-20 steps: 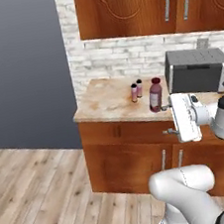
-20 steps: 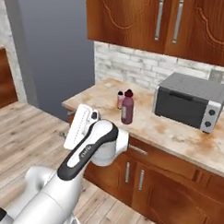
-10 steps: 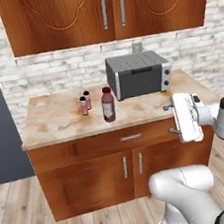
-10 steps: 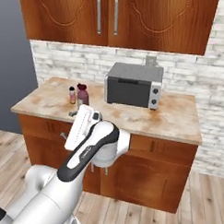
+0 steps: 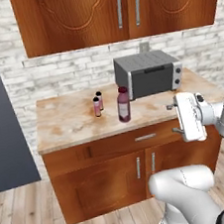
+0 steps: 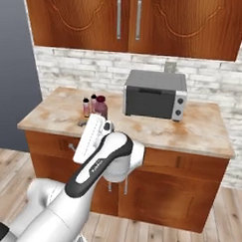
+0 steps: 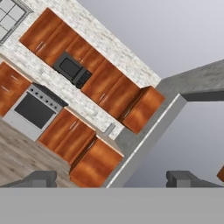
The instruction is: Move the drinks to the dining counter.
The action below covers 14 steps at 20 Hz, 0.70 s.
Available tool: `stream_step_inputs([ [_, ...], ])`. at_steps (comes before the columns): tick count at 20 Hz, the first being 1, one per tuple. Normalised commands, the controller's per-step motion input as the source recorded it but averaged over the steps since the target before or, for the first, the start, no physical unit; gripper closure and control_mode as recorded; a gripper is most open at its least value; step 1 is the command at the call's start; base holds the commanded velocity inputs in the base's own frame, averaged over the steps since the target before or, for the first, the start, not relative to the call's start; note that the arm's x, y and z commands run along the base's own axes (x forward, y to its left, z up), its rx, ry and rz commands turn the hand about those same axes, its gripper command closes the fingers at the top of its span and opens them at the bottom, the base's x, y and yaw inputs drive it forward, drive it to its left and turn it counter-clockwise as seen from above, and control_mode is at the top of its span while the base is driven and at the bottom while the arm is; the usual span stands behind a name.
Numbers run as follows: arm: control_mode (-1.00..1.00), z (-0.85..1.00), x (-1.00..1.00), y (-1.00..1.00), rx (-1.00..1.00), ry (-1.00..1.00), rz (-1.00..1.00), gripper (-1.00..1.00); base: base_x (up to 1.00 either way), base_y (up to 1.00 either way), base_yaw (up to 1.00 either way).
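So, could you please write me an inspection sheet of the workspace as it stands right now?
Surface: marble counter over wooden cabinets, dry and tidy.
Job's things: maroon bottle upright; two small pink bottles upright just left of it; all three apart from the end effector.
Clutter: toaster oven at the back, right of the bottles.
End effector: open, holding nothing, pointing away across the kitchen.
Cables: nothing seen.
Surroundings: brick wall, upper cabinets, wall outlet, wood floor.
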Motion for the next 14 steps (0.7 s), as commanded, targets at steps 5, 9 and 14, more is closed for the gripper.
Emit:
stream_step_inputs([
  [5, 1.0, 0.0, 0.0, 0.0, 0.0, 0.0, 0.0, -1.0, 0.37, 0.45, 0.0],
  [9, 1.0, 0.0, 0.0, 0.0, 0.0, 0.0, 0.0, -1.0, 0.42, 0.02, -0.01],
  [14, 1.0, 0.0, 0.0, 0.0, 0.0, 0.0, 0.0, -1.0, 0.57, -0.09, -0.1],
])
